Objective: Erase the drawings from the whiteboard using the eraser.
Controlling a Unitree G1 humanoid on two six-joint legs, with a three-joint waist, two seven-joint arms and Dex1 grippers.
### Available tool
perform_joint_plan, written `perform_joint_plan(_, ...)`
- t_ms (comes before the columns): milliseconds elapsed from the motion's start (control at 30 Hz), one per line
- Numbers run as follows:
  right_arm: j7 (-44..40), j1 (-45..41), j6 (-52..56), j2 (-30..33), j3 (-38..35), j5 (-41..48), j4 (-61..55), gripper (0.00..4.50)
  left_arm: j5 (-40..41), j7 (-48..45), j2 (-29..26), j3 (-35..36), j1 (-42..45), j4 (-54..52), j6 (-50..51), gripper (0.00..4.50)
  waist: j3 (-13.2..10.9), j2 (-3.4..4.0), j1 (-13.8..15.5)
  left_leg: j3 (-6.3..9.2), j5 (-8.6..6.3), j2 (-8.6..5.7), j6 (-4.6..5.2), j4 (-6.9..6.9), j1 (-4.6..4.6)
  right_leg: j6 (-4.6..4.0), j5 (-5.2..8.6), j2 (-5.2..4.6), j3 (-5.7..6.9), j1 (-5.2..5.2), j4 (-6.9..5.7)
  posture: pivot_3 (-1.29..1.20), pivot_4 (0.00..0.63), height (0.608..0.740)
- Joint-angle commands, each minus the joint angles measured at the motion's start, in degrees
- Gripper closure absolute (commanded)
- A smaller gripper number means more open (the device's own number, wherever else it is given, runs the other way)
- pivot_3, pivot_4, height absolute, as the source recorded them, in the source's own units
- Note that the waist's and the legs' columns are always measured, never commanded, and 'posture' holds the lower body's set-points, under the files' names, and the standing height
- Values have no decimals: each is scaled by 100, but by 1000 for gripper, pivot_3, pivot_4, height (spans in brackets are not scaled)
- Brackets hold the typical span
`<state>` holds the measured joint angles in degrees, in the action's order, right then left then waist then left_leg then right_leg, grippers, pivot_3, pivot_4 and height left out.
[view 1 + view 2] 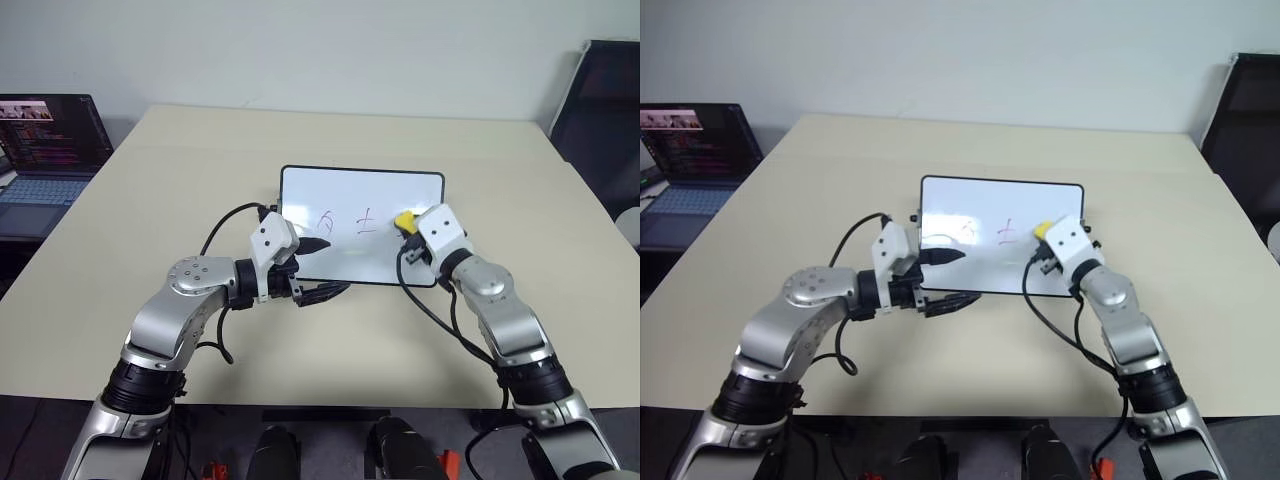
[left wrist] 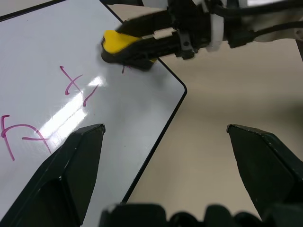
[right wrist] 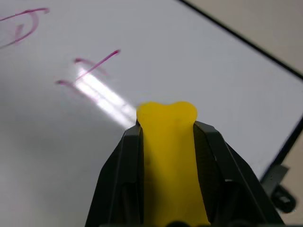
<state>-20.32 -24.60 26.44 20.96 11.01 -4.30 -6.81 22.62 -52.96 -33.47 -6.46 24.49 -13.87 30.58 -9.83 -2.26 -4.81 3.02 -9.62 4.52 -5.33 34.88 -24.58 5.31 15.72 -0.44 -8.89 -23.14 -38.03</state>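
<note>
Right end effector is clamped on the yellow eraser, whose dark underside is hidden. Eraser tip is at the whiteboard surface, beside the nearest of the drawings; a trace under it is hard to make out. Left end effector gapes empty over the board's near edge on the bench.

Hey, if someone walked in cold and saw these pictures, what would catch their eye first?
Probably the yellow eraser, pinched in the right tool over the right part of the whiteboard at the middle of the table. Next, the reddish drawings just left of the eraser. The left tool sits open at the board's near left corner, one finger over the board, and a lit laptop stands far left.
</note>
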Motion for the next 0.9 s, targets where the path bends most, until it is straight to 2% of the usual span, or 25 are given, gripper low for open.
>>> perform_joint_plan(33,-330,226,502,165,168,-30,53,3378,73,12,13,92,70,-194,-71,0,1,-1,-12,-1,0,0,0,1,1,0,0,0,0,0,0,0,150,740)
perform_joint_plan(100,-338,229,479,191,178,-90,1,3378,75,8,12,92,74,-192,-69,0,0,-1,-20,-1,0,0,0,1,6,-1,-1,0,-1,0,-1,0,150,740)
perform_joint_plan(233,519,-141,3,23,-214,-441,256,3379,101,-16,13,87,80,-207,-45,0,0,-1,-21,-1,0,0,0,1,12,-3,-2,0,-2,-3,1,0,150,740)
perform_joint_plan(333,696,-277,-110,12,-282,-490,368,3379,121,-28,16,81,78,-227,-23,0,-1,-1,-19,-3,1,-4,0,2,11,-3,-2,-2,-7,-5,7,0,150,740)
perform_joint_plan(500,455,-260,188,48,-198,-434,427,3380,149,-40,20,68,62,-260,-4,0,-1,-1,-16,-2,1,-4,1,1,11,-3,-2,-2,-6,1,4,0,150,740)
perform_joint_plan(700,-449,133,1028,402,105,-227,-150,3380,163,-29,4,63,65,-267,-9,0,0,-2,-15,-2,1,-2,1,-7,10,-3,0,-1,-3,1,5,0,150,740)
perform_joint_plan(900,-311,-65,881,426,116,-514,-147,3380,174,-24,10,47,83,-266,-5,0,-1,-2,-28,-3,1,-2,1,-3,18,-3,-1,-2,-6,-10,10,0,150,740)
